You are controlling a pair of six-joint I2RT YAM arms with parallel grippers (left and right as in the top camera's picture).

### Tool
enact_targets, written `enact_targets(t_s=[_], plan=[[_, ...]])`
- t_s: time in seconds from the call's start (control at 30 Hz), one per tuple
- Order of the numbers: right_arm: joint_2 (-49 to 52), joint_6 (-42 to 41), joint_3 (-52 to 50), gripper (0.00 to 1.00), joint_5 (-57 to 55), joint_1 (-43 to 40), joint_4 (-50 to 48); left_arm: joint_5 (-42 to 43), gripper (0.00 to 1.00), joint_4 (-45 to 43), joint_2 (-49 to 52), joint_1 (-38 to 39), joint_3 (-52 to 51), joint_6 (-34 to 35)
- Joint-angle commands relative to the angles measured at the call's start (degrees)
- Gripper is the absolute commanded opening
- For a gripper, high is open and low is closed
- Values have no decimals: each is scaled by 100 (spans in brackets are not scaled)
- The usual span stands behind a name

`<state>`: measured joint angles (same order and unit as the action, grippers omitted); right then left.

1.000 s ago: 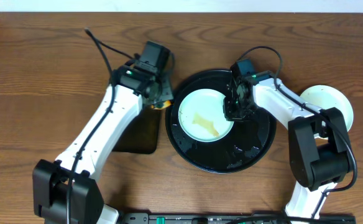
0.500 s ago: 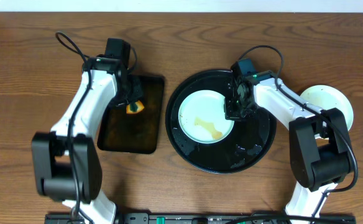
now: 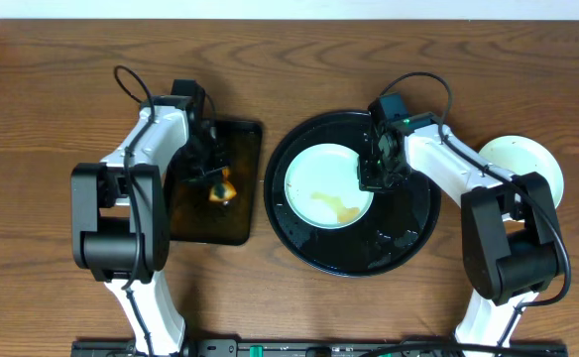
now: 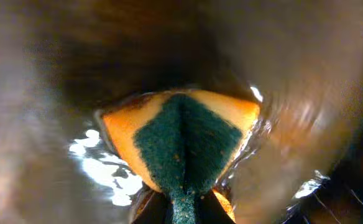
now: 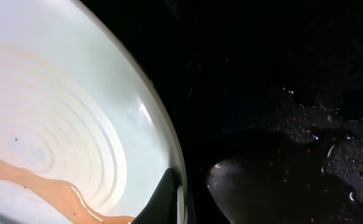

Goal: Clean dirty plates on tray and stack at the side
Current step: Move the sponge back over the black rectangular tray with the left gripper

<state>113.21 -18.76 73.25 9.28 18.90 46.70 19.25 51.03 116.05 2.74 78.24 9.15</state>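
A pale mint-blue plate (image 3: pixel 314 174) with a brown-yellow smear lies on the left part of the round black tray (image 3: pixel 349 266). My right gripper (image 3: pixel 370 175) is shut on the plate's right rim. In the right wrist view one finger (image 5: pixel 172 194) lies over the rim of the plate (image 5: pixel 63 106), with the wet tray (image 5: pixel 281 74) beside it. My left gripper (image 3: pixel 215 184) is shut on an orange and green sponge (image 4: pixel 181 140) over the rectangular tray. Another pale plate (image 3: pixel 523 159) sits on the table at the right, partly hidden by my right arm.
The smaller rectangular black tray (image 3: pixel 195 223) lies left of the round tray and holds shiny liquid. Wet patches and specks lie on the round tray's right and front floor. My right arm crosses the round tray's right rim.
My left gripper has carried the sponge from the round tray's left edge leftward and down over the rectangular tray. The right gripper and the plate have not moved.
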Motion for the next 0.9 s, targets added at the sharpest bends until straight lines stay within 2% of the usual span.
enact_targets(t_s=[0.0, 0.07, 0.23, 0.33, 0.4, 0.43, 0.53, 0.57, 0.6, 0.7, 0.73, 0.77, 0.87], plan=[[219, 57, -175, 1, -236, 26, 50, 1729, 8, 76, 144, 52, -46, -1325], [219, 57, -175, 1, -236, 26, 50, 1392, 7, 33, 146, 46, -46, -1169], [219, 57, -175, 1, -236, 26, 50, -1075, 8, 87, 149, 48, -46, 286], [219, 57, -175, 1, -236, 26, 50, -1993, 8, 264, 149, 46, -46, 1084], [219, 55, -175, 1, -236, 26, 52, -1888, 7, 319, 149, 48, -46, 1213], [219, 57, -175, 1, -236, 26, 63, -1510, 7, 286, 149, 48, -46, 925], [219, 57, -175, 1, -236, 26, 66, 417, 7, 164, 149, 48, -46, -769], [219, 57, -175, 1, -236, 26, 66, 621, 7, 160, 149, 48, -46, -920], [219, 57, -175, 1, -236, 26, 66, 518, 7, 136, 149, 48, -46, -824], [219, 57, -175, 1, -236, 26, 70, -778, 7, 201, 146, 48, -39, 476], [219, 57, -175, 1, -236, 26, 70, -990, 7, 258, 140, 48, -33, 699], [219, 57, -175, 1, -236, 26, 72, -920, 8, 273, 122, 48, -33, 680], [219, 57, -175, 1, -238, 26, 94, -221, 7, 271, -22, 85, -33, -33]])
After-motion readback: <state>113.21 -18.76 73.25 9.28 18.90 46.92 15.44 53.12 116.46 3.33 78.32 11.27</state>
